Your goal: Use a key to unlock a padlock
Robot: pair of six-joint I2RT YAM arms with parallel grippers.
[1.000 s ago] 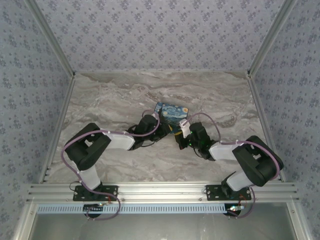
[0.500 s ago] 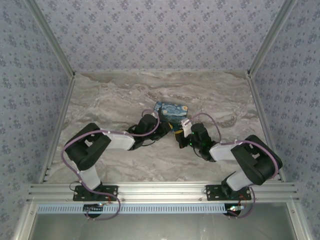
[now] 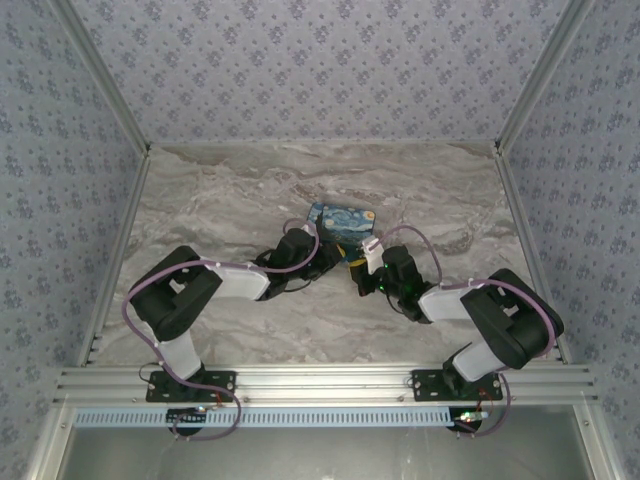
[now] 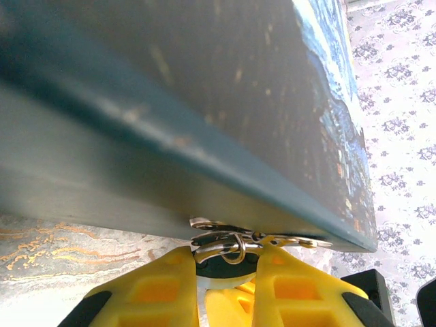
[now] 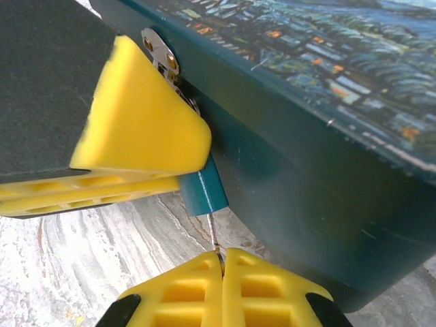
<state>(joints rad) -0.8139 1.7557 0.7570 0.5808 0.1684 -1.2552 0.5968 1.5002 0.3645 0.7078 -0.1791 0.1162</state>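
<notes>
A: While both arms lean in over the marble table (image 3: 220, 200), what's btw them?

B: A blue starry-painted box (image 3: 340, 222), approx mid-table. Left arm (image 3: 215, 285) comes at it from the left and right arm (image 3: 480, 310) from the right. The wrists nearly meet at its near edge.

A: Grippers?

B: Left gripper (image 4: 225, 257): its yellow fingers (image 4: 157, 286) are clamped on the padlock (image 5: 203, 193), w/ a silvery metal loop (image 4: 231, 246) btw the tips, tight against the box's edge. Right gripper (image 5: 221, 255): pads pressed together, pinching the key (image 5: 214, 231).

A: Where's the padlock exactly?

B: At the box's side wall, just under the metal hasp plate (image 5: 158, 49). Its blue body pokes out below one left finger. The key's a thin silvery sliver, running from the body's bottom end straight into the right tips.
</notes>
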